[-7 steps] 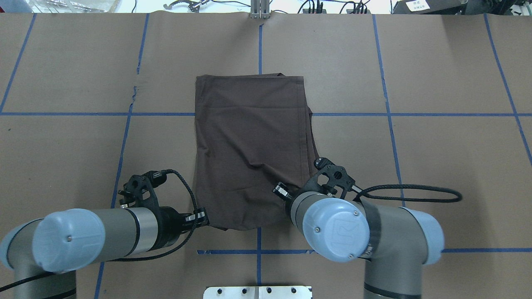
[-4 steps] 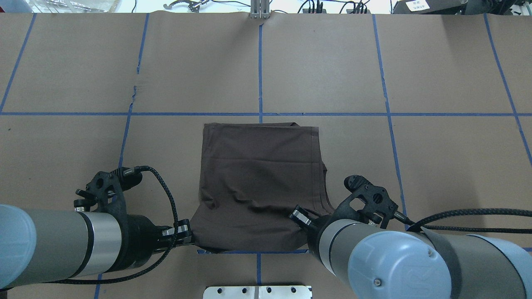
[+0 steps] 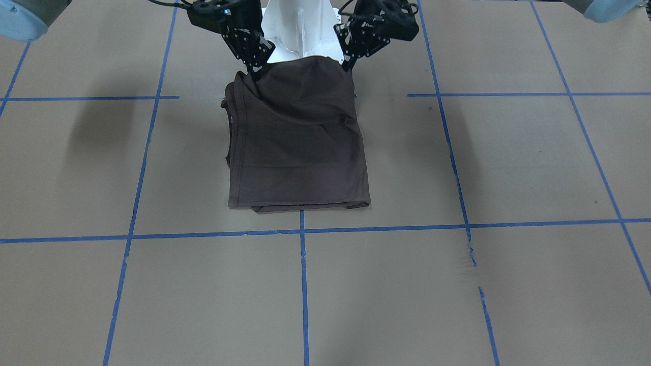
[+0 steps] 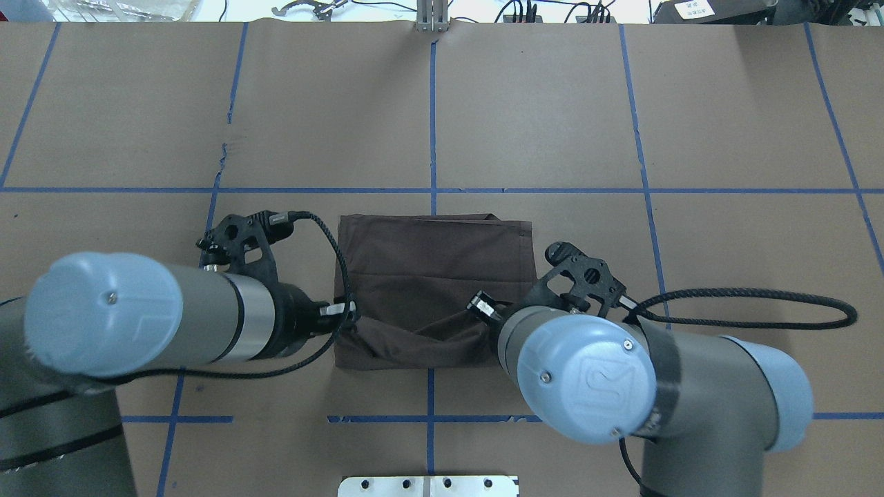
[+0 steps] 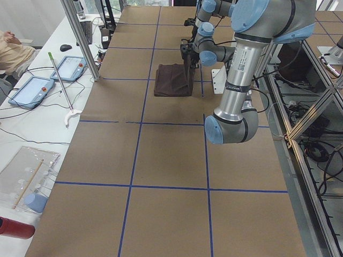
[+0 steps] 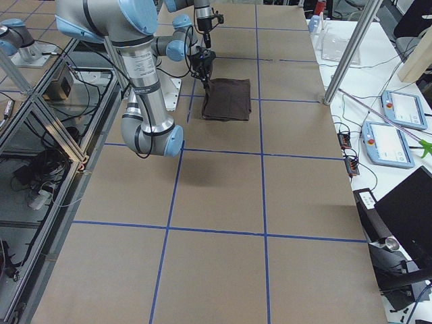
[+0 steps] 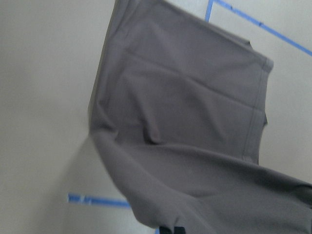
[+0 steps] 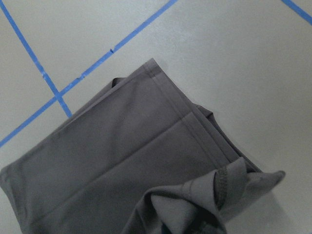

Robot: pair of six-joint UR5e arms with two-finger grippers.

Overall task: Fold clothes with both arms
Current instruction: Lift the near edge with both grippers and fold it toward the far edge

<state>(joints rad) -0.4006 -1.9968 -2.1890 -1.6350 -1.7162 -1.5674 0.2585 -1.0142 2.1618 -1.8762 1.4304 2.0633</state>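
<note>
Item: one dark brown T-shirt (image 4: 431, 276), folded to a roughly rectangular stack. It sits at the middle of the table (image 4: 690, 103), astride the lengthwise blue tape line (image 4: 432, 117) and just in front of the white pedestal base (image 3: 300, 30). Fabric is a matte, soft knit with shallow creases. A stitched hem band runs along one edge, and several layered edges show stepped at the robot's right side. The far end lies flat on the table, just short of the crosswise tape line. The near edge is raised off the surface and hangs slack in a shallow sag between two holds. Left gripper (image 3: 348, 65): black, two fingers closed together on the near-left corner of the raised edge, with cloth draping down from the tips. Right gripper (image 3: 253, 70): black, fingers likewise pinched on the near-right corner, where the right wrist view shows the fabric bunched in folds. Left arm (image 4: 207, 324) and right arm (image 4: 690, 386): silver-grey tubular links with rounded light blue joint caps. Each carries a black braided cable looping beside the wrist, and the two converge on the garment from either side. Table surface: smooth brown paper covering, marked into large rectangles by blue tape, with a small tear along one line.
</note>
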